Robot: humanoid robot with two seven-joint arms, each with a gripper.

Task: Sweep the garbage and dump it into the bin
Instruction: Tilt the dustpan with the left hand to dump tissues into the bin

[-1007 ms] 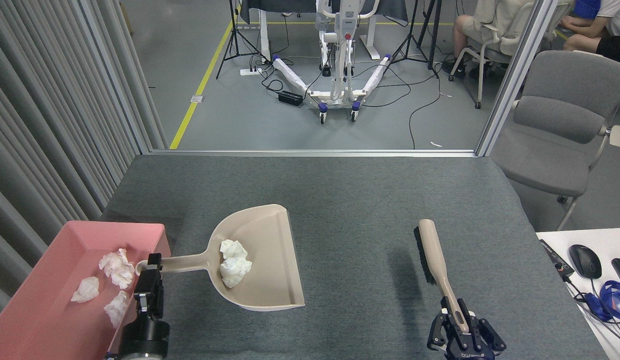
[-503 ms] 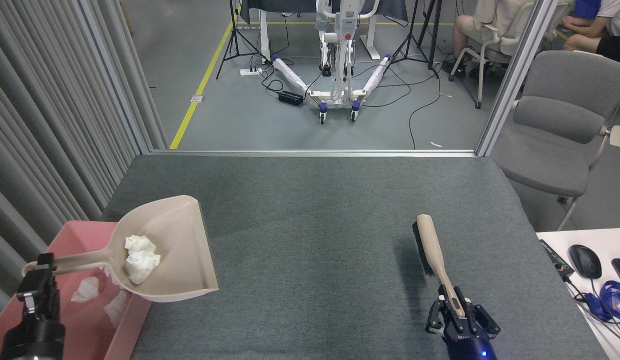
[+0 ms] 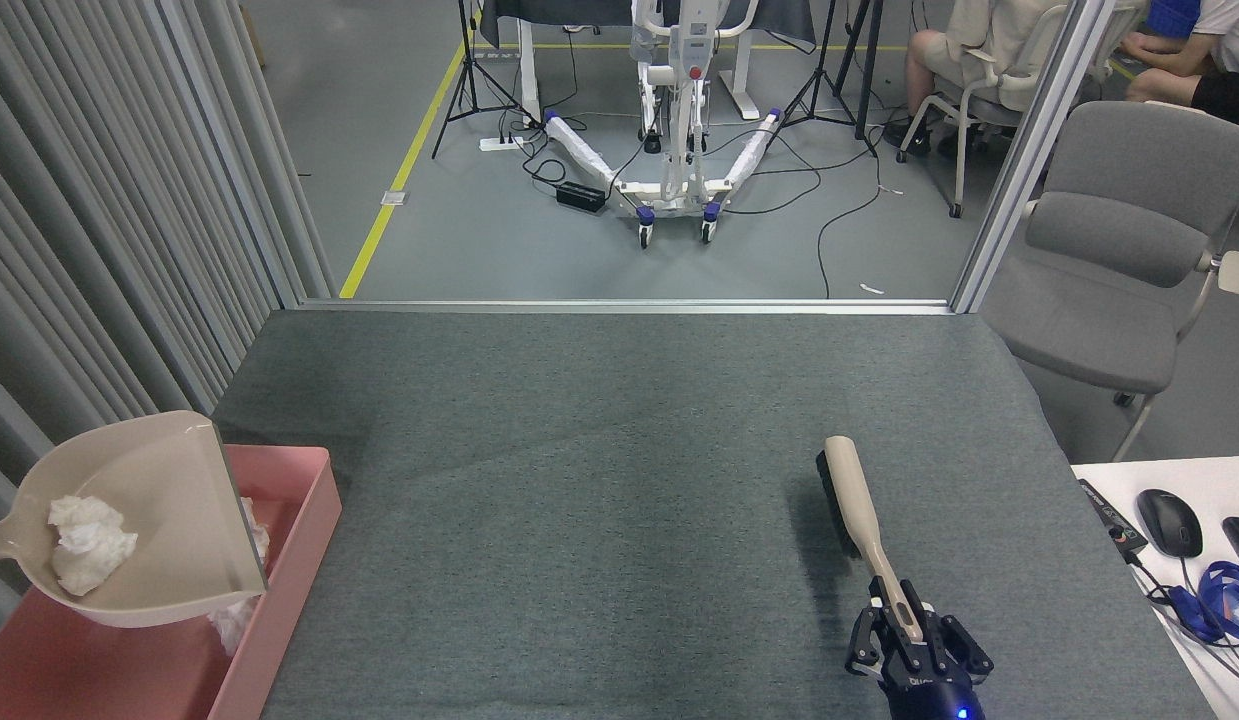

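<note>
Head view, places given from the bin (image 3: 309, 500).

- Bin: shallow pink tray at the near-left corner of the table (image 3: 619, 480), holding white wads of garbage (image 3: 241, 610) partly hidden under the dustpan.
- Dustpan (image 3: 169, 500): beige, carried from mid-table leftward in the last second; now raised directly above the bin, its open lip toward the bin's right wall. It looks roughly level, not yet tipped.
- Load: two tissue wads sit deep in the pan near the handle. Judgement: transport is done, and only the tilt to dump remains.
- Left gripper: has gone out of frame past the left edge, and only the dustpan handle shows.
- Right gripper (image 3: 914, 640): well right of the bin at the near table edge, fingers clamped on the handle of the brush (image 3: 849, 495); barely shifted. The brush points away, bristles leftward.
- Surface: grey felt-like table cover, no loose wads visible on it.
- Room: grey slatted partition behind the bin; beyond the table a grey floor with a yellow line, cables, a wheeled white stand; an office chair (image 3: 1129, 250) far right; seated people at top right; a mouse (image 3: 1169, 520) on a white side desk.
</note>
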